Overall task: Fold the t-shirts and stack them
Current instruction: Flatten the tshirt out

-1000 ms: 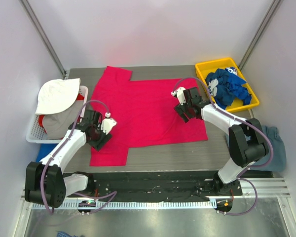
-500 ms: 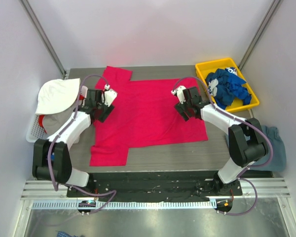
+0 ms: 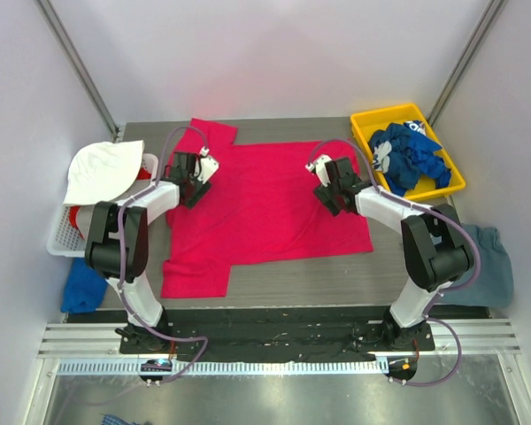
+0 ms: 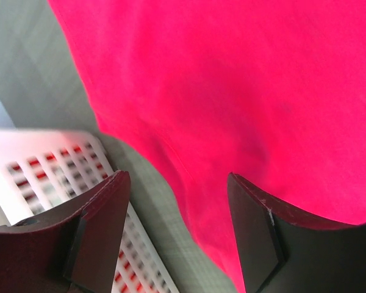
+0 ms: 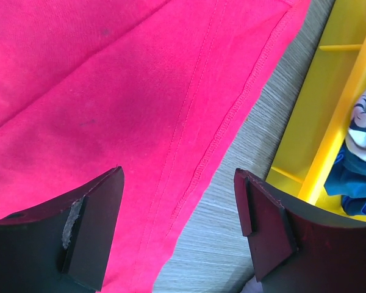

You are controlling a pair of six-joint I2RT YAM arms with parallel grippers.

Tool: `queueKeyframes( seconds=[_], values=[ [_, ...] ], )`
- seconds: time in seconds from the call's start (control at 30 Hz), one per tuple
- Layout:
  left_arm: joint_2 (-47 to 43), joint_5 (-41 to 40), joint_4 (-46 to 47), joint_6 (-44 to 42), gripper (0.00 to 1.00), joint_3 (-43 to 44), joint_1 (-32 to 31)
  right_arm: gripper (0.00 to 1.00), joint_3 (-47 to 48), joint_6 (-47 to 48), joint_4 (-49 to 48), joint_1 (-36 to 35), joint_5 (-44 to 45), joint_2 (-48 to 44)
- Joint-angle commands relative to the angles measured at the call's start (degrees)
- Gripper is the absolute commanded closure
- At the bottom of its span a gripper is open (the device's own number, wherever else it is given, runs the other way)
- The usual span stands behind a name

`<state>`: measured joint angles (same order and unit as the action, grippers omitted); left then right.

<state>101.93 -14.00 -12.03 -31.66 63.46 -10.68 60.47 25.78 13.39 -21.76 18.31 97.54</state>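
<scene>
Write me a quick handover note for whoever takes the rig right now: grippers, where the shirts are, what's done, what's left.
Left gripper: open, holding nothing, over the left edge of the pink-red t-shirt, near the white basket.
Right gripper: open, holding nothing, over the same shirt's right edge, by the yellow bin.
Shirts: the pink-red one lies spread flat on the table. The blue t-shirts are bunched in the bin. A grey-blue cloth sits off the table's right side.
Done: one shirt laid out.
Left: fold it, then the others, and stack them.
</scene>
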Motion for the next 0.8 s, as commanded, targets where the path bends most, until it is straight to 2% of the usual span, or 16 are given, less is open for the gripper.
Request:
queueKeyframes(
  seconds=[0.0,0.37,0.77],
  values=[
    [3.36,-2.26,3.07,-2.88,0.31,4.47,0.39,0.2,0.35,2.08,-3.72,-0.39,2.52,1.69],
    [7.58,-4.19,2.1,-7.88,0.33,3.95,0.48,0.21,0.7,5.41,-6.88,1.1,5.33,6.35],
    [14.52,-5.16,-1.41,-9.03,0.33,15.27,0.39,0.21,2.73,8.06,-8.29,4.53,6.74,9.08]
  ],
)
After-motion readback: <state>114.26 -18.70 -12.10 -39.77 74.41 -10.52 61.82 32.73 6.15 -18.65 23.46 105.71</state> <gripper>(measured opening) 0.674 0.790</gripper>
